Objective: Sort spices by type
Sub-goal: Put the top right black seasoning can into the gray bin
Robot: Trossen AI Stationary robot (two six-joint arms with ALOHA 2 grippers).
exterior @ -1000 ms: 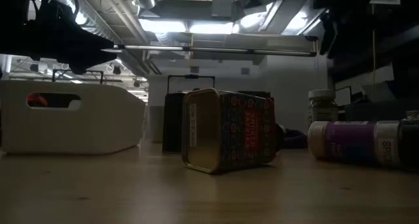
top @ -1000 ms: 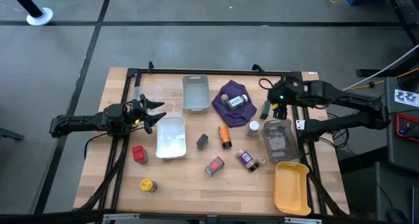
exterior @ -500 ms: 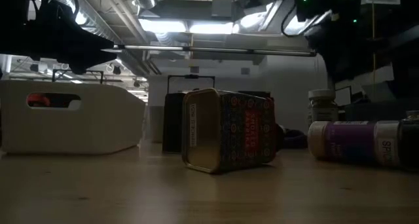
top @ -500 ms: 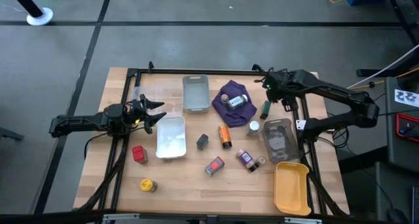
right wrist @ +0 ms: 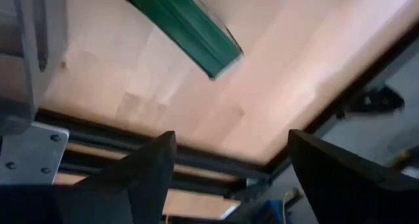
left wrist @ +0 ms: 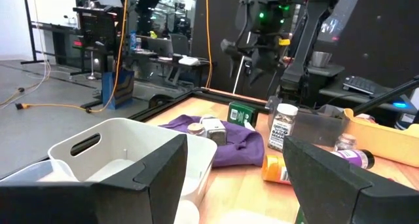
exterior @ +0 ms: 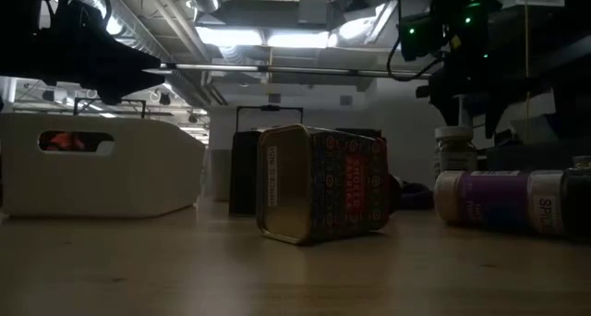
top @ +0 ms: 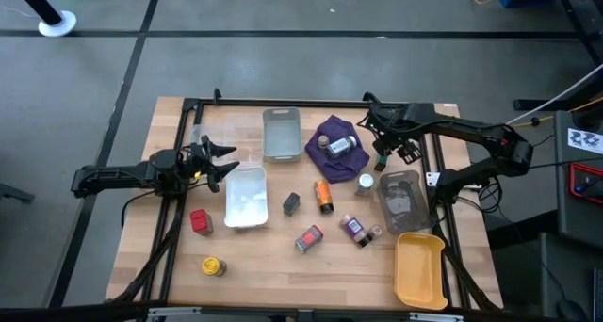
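Note:
My right gripper is open and hangs above a green tin at the table's far right; the tin also shows in the right wrist view, beyond the fingers. My left gripper is open and empty at the left, by the white tray. A red tin, a yellow jar, a dark grey tin, an orange jar, a patterned tin, a purple-labelled jar and a white-capped jar rest on the table. Another jar lies on the purple cloth.
A grey tray stands at the far middle, a clear tray at the right and a yellow tray at the near right corner. A black frame edges the table.
My right gripper has swung from the far right edge toward the table's left, then come back toward the near edge and down, over the green tin. It has turned about on the way. Nothing on the table has moved.

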